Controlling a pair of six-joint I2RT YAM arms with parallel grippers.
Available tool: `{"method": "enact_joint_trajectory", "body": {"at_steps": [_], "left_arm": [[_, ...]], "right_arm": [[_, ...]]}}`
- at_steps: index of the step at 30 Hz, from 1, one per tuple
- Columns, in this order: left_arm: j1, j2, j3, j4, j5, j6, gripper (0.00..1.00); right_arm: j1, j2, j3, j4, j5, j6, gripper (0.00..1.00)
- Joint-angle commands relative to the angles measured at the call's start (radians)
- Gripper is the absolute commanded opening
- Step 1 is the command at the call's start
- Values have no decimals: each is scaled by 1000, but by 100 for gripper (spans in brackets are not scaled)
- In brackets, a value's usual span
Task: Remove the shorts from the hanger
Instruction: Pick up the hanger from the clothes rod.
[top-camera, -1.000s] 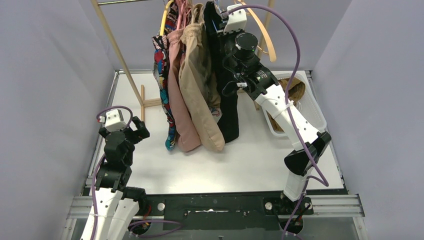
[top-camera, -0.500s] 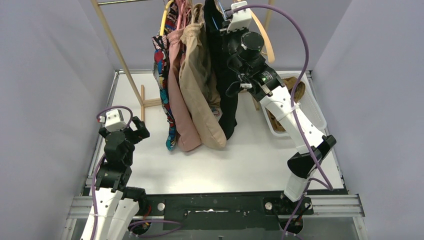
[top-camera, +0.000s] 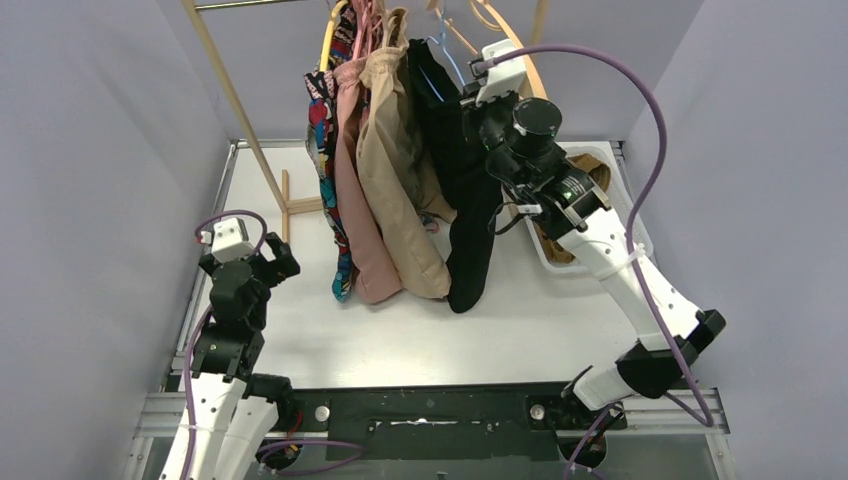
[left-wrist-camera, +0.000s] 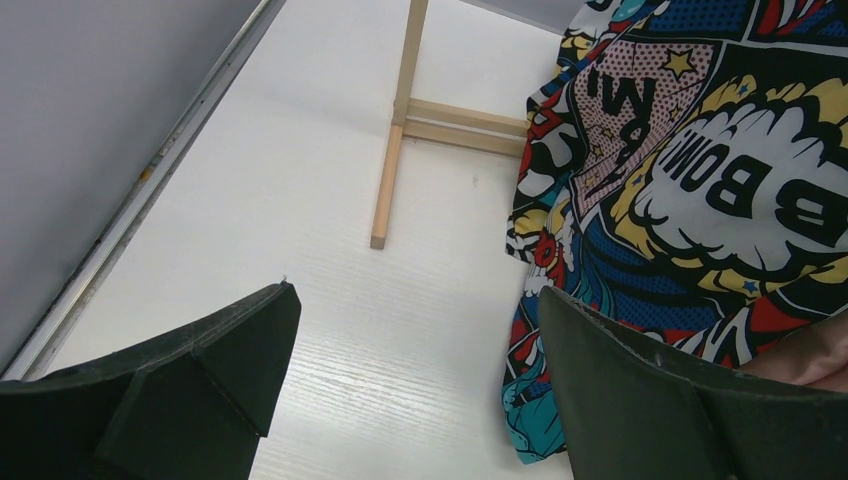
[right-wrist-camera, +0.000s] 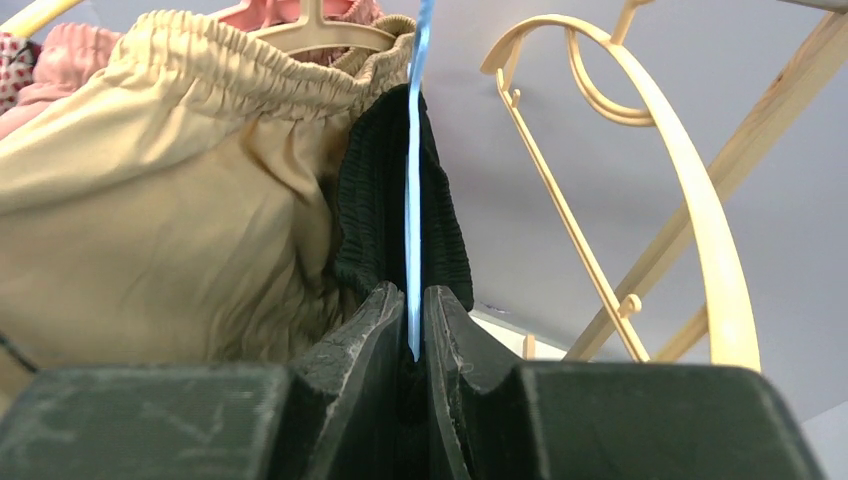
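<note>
Several shorts hang from hangers on a wooden rack: comic-print (top-camera: 325, 130), dusty pink (top-camera: 355, 225), beige (top-camera: 400, 180) and black (top-camera: 465, 200). My right gripper (top-camera: 472, 95) is shut on the black shorts' waistband (right-wrist-camera: 375, 190), with the thin blue hanger (right-wrist-camera: 415, 150) running between its fingers. The black shorts are pulled out to the right of the beige shorts (right-wrist-camera: 170, 190). My left gripper (top-camera: 275, 262) is open and empty, well above the table, just left of the comic-print shorts (left-wrist-camera: 700, 180).
A white basket (top-camera: 625, 215) at the right holds mustard-brown shorts (top-camera: 590, 180). An empty beige hanger (right-wrist-camera: 690, 230) hangs right of the black shorts. The rack's wooden foot (left-wrist-camera: 395, 130) lies on the table ahead of my left gripper. Grey walls close in on both sides.
My right arm has swung right and toward me, dragging the black shorts' top away from the other shorts and exposing the blue hanger. The left arm has not moved.
</note>
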Motion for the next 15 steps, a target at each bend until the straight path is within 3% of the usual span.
{"method": "enact_joint_trajectory", "body": {"at_steps": [1, 5, 12, 15], "left_arm": [[6, 13, 25, 35, -7, -1, 91], [7, 19, 25, 34, -12, 0, 91], [6, 30, 23, 37, -7, 1, 91], [7, 37, 26, 37, 14, 0, 91]], "right_arm": [[7, -124, -55, 96, -53, 19, 0], [8, -246, -241, 65, -135, 67, 0], [6, -585, -768, 139, -149, 277, 0], [3, -688, -872, 106, -188, 262, 0]]}}
